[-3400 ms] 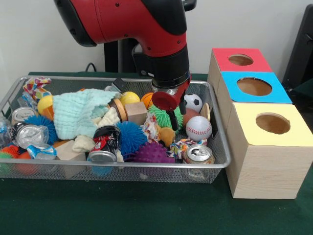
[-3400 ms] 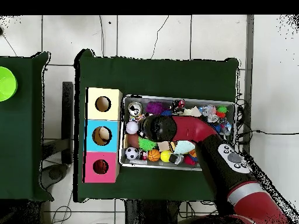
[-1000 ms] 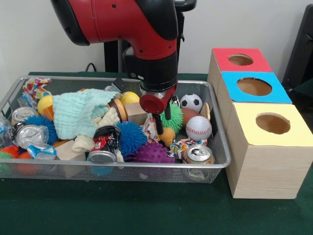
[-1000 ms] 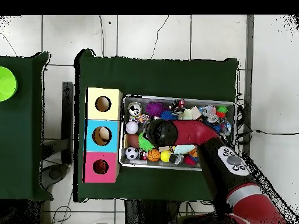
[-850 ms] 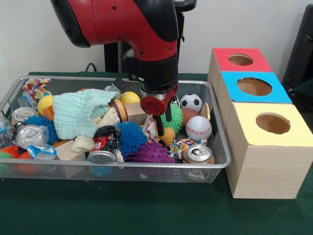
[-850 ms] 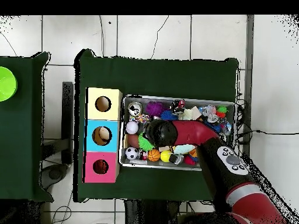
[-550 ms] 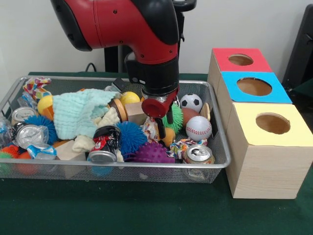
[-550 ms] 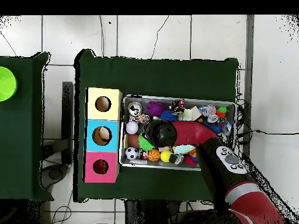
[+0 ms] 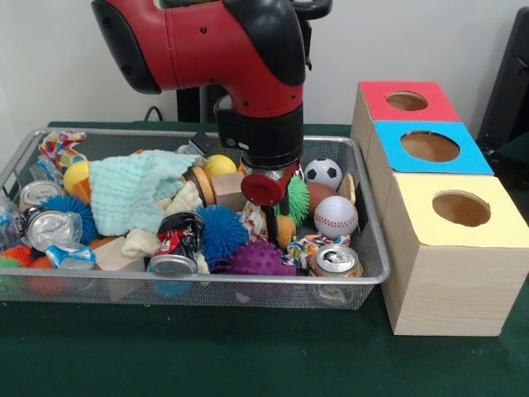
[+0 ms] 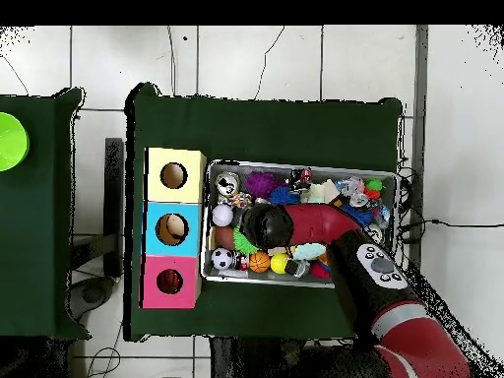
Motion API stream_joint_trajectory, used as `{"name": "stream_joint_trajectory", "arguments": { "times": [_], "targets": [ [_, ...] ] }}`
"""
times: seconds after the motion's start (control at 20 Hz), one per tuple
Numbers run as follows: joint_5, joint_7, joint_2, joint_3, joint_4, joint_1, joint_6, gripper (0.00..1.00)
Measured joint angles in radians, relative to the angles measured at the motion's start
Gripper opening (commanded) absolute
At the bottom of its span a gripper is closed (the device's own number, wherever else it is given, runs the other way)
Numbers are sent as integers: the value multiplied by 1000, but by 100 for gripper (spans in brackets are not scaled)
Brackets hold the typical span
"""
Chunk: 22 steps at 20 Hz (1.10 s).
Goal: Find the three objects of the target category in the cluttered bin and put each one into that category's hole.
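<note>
Here the bin [image 9: 369,277] sits left of three boxes, the red-topped box's hole [image 9: 407,101] farthest back.
Several soda cans, two baseball-or-soccer balls show; the gripper [image 9: 275,222] has sunk lower among toys, fingers slightly apart, holding nothing visible.

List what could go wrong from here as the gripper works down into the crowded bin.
1. The gripper is low among packed toys, between the green spiky ball and an orange ball; it may catch or push the wrong one.
2. No plush animal is clearly visible beneath it, so a grasp could come up empty.
3. The mint cloth covers part of the bin; targets may be hidden there.
</note>
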Motion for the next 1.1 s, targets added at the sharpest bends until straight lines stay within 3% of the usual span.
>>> {"name": "stream_joint_trajectory", "arguments": {
  "times": [0.8,0.85,1.1],
  "targets": [
    [-25,0,2,-83,-25,62,-1,100],
    [-25,0,3,-85,-25,62,-3,0],
    [-22,0,5,-84,-25,58,-7,0]
  ]
}}
